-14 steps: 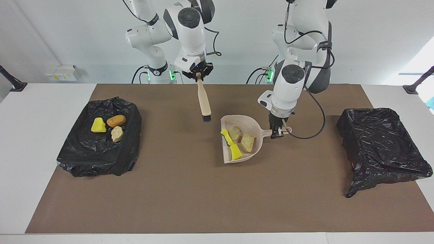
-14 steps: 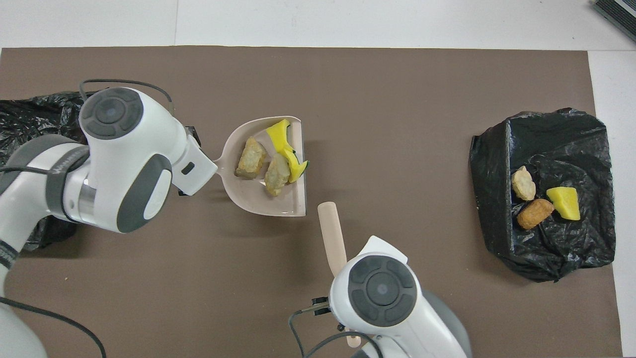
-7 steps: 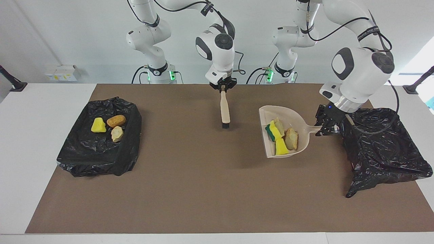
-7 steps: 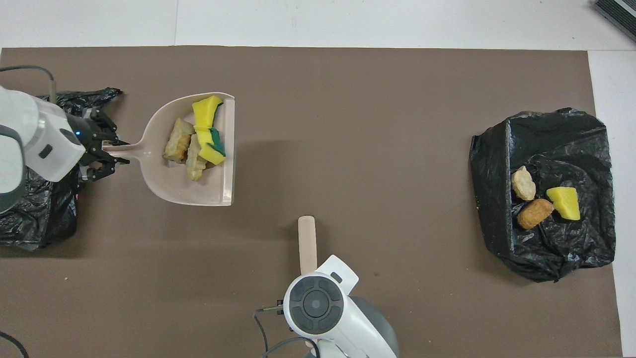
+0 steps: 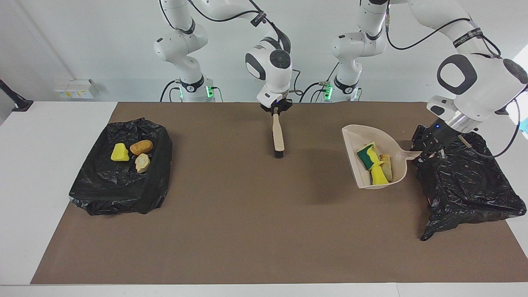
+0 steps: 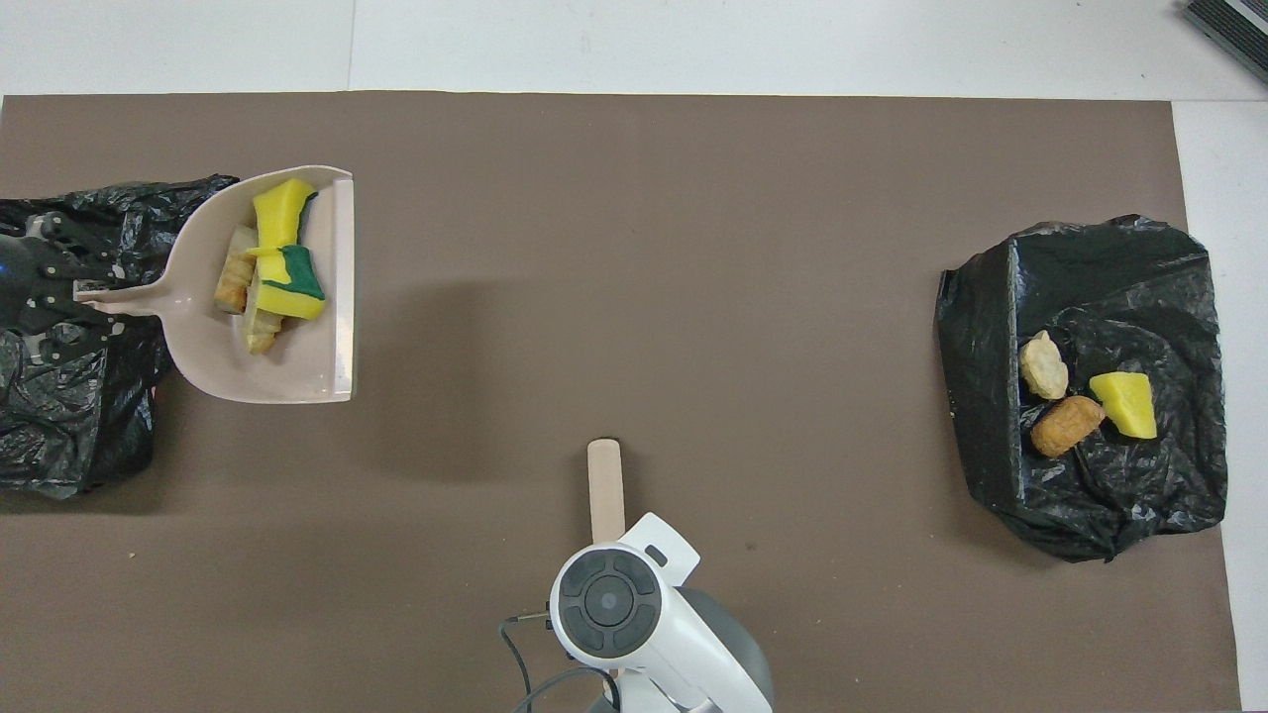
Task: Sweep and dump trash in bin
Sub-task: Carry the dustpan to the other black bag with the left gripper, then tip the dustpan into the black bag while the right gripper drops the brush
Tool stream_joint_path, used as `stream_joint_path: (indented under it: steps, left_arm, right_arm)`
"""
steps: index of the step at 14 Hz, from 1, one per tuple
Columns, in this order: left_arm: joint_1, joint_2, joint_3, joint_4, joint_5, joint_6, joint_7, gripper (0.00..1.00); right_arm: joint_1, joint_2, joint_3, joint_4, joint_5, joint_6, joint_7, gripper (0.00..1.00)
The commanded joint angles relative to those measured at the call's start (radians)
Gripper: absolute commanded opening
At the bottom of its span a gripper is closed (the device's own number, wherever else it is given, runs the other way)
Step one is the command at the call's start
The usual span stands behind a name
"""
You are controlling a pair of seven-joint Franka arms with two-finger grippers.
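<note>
My left gripper [image 5: 427, 154] [image 6: 84, 297] is shut on the handle of the beige dustpan [image 5: 383, 138] [image 6: 287, 371], which it holds raised over the mat beside the black-lined bin [image 5: 470, 181] [image 6: 59, 396] at the left arm's end. The gripper itself is over that bin's edge. In the pan lies trash: yellow sponge pieces with green faces [image 5: 368, 156] [image 6: 282, 282] and tan bread-like lumps [image 5: 387, 163] [image 6: 235, 282]. My right gripper [image 5: 275, 109] is shut on the beige brush [image 5: 278, 134] [image 6: 605, 485], which hangs bristles down over the mat's middle.
A second black-lined bin [image 5: 119, 185] [image 6: 1090, 267] sits at the right arm's end. It holds a yellow piece [image 5: 119, 152] [image 6: 1124, 404], an orange-brown lump [image 5: 141, 146] [image 6: 1066, 426] and a tan lump [image 5: 142, 162] [image 6: 1043, 364]. A brown mat [image 5: 247, 227] covers the table.
My left arm has carried the loaded dustpan from the mat's middle to the bin at its own end. The right arm has shifted the brush slightly toward the middle.
</note>
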Motion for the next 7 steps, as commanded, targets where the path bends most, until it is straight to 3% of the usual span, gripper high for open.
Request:
stream_joint_path:
  steps: [1,2,4,5,7]
  left_arm:
    - [0.090,0.056,-0.005,0.125,0.040,-0.094,0.055,0.00]
    - [0.105,0.061,-0.005,0.135,0.073,-0.096,0.060,0.00]
    - [0.149,0.071,-0.005,0.150,0.114,-0.083,0.072,0.00]
    - [0.180,0.084,-0.005,0.176,0.137,-0.085,0.072,0.00]
    - [0.211,0.114,-0.005,0.233,0.214,-0.082,0.115,0.00]
  right_arm:
    - [-0.008,-0.002,0.001,0.004,0.003,0.001,0.036,0.00]
    - [-0.012,-0.001,0.001,0.007,0.004,0.001,0.035,0.11]
    - [-0.016,0.008,0.001,0.018,0.003,-0.008,0.021,0.88]
    - [-0.016,0.014,0.000,0.041,0.001,-0.014,0.012,1.00]
    - [-0.032,0.008,-0.008,0.073,-0.003,-0.014,-0.016,1.00]
